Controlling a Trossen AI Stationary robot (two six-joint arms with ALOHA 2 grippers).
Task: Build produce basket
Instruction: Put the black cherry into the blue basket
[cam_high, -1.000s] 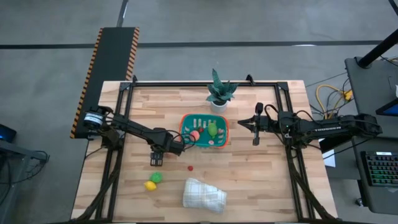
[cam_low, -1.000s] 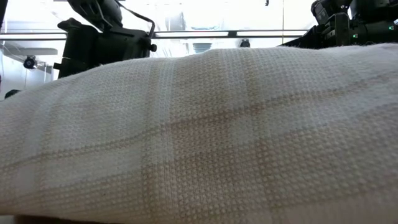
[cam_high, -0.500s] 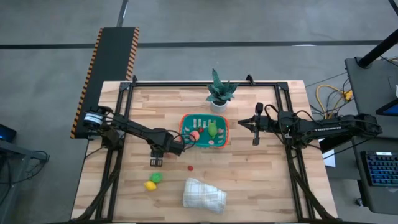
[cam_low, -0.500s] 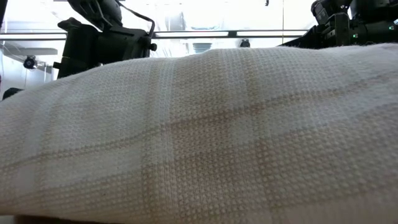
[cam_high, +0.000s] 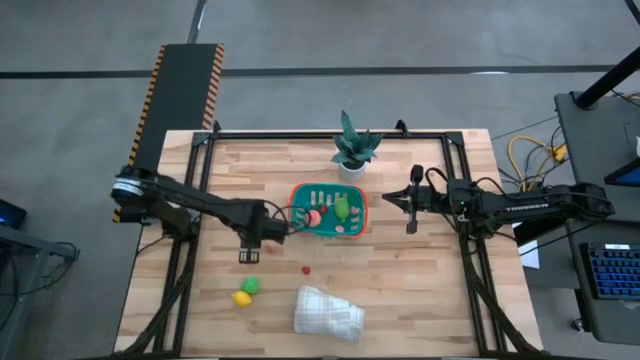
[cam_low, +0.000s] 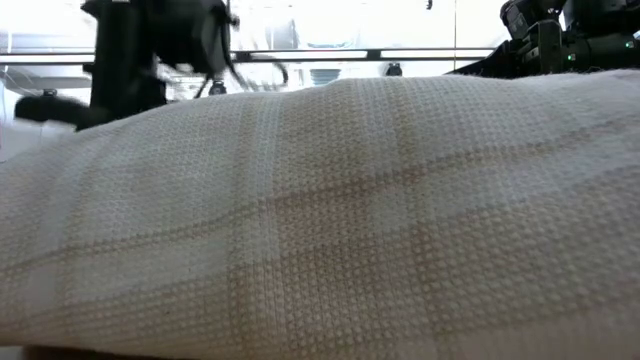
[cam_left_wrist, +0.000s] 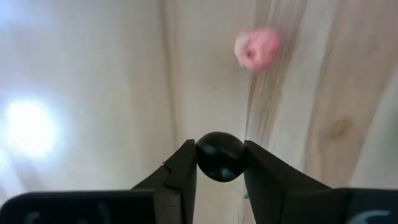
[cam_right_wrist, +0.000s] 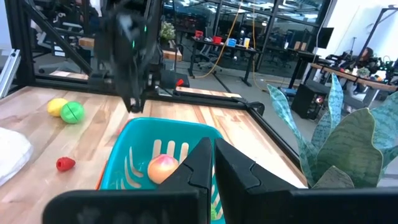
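**A:** Since the basket (cam_high: 329, 209) is the reference: where is it, and how is it lying?

**B:** Mid-table, just in front of the potted plant (cam_high: 353, 146). Teal, orange rim, long axis across the table from one arm toward the other. Upright, open side up.

**A:** Count inside it?

**B:** From the high view, one orange-pink fruit (cam_high: 313, 216) at the left-arm end and one green piece (cam_high: 342, 207) near the middle. There's a pale blob toward the right-arm end; can't tell what it is.

**A:** Loose pieces?

**B:** Four on the wood on the basket's front side: one pink piece by the left gripper, one small red berry (cam_high: 306, 268), then one green fruit (cam_high: 251, 285) touching one yellow fruit (cam_high: 241, 298), further out toward the left arm's side. One folded white cloth (cam_high: 328, 312) sits beyond the berry and fills the low view.

**A:** Left gripper?

**B:** Left gripper (cam_left_wrist: 219, 163) is just off the basket's left-arm end, above the table. Fingers are pinched on one dark berry (cam_left_wrist: 219, 156). Its wrist view also shows a blurred pink piece (cam_left_wrist: 257, 49) past the fingers.

**A:** Right?

**B:** Right gripper (cam_right_wrist: 213, 163) waits beside the basket's opposite end, fingers pressed together, pointing at the basket.

**A:** Any text?

**B:** Printed lettering on the right arm's link, unreadable.
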